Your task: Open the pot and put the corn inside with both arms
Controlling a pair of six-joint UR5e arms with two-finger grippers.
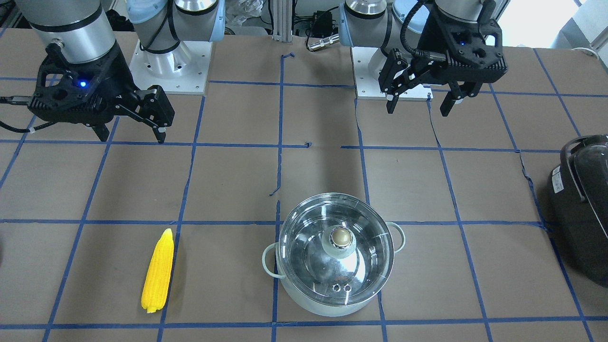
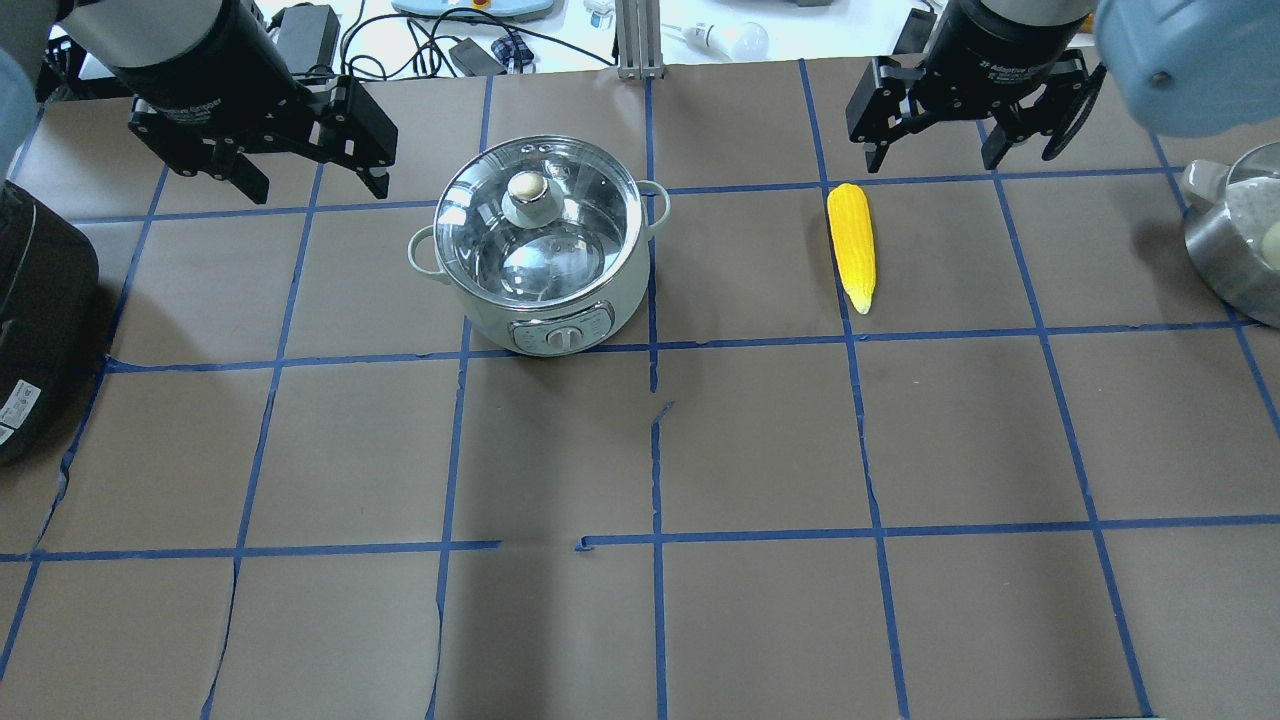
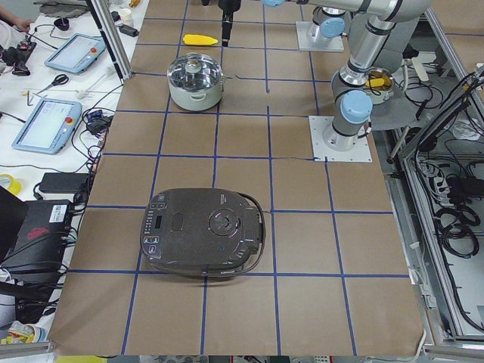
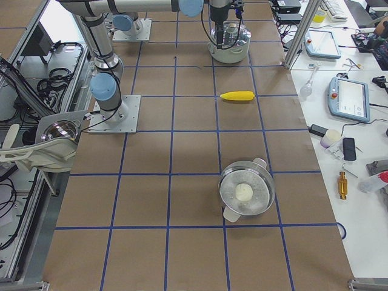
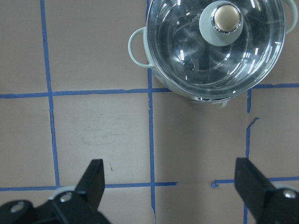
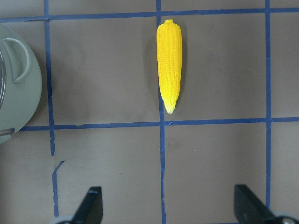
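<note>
On the table (image 2: 760, 620) the pot (image 2: 545, 300), lid (image 2: 575, 225) on, shows bare steel inside; left tool (image 2: 315, 188), right tool (image 2: 935, 158) spread.

— How's the light?
— Bright and even, from overhead. The pot (image 1: 332, 256) casts only a soft shadow (image 1: 327, 156), running from it toward the robot's base.
— Any glare?
— White streaks across the pot's glass lid (image 5: 187, 51) and a glint on its knob (image 5: 226, 16). Far beyond the pot, the front-facing view's background burns out white.
— Focus?
— Sharp on the pot. The left gripper (image 5: 169, 168), nearer the lens than the pot, looks soft. A blue joint cap (image 2: 1180, 60) far right of the pot is blurred.
</note>
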